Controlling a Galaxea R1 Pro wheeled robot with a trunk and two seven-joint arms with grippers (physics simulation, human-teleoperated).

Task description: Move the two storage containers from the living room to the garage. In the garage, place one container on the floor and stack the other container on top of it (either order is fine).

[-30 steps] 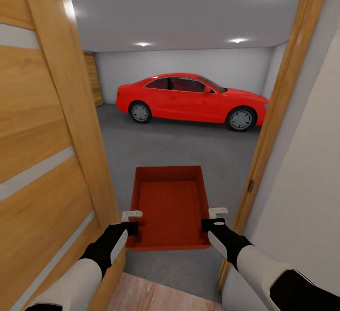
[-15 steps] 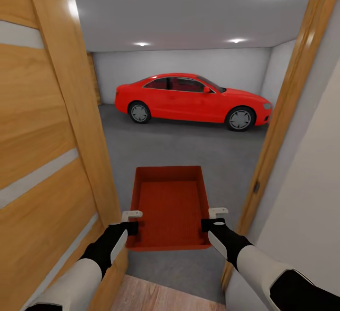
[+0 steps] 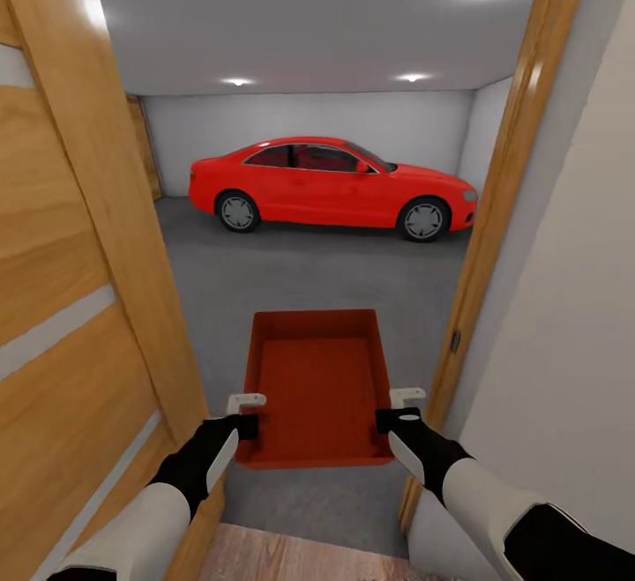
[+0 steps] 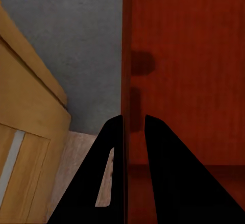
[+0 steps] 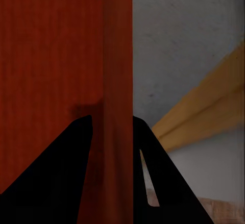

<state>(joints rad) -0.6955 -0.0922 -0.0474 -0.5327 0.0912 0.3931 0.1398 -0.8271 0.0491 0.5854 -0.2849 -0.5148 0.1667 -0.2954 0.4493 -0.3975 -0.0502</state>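
Both arms reach forward, left tool (image 3: 248, 414) and right tool (image 3: 397, 408) clamped.

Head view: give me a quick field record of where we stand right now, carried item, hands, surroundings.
location: in the doorway, garage floor ahead
carried item: one orange-red storage container, open top, held level over the threshold
left hand: shut on the container's left wall
right hand: shut on the container's right wall
left side: open wooden door
right side: door frame and white wall
ahead: red car parked side-on
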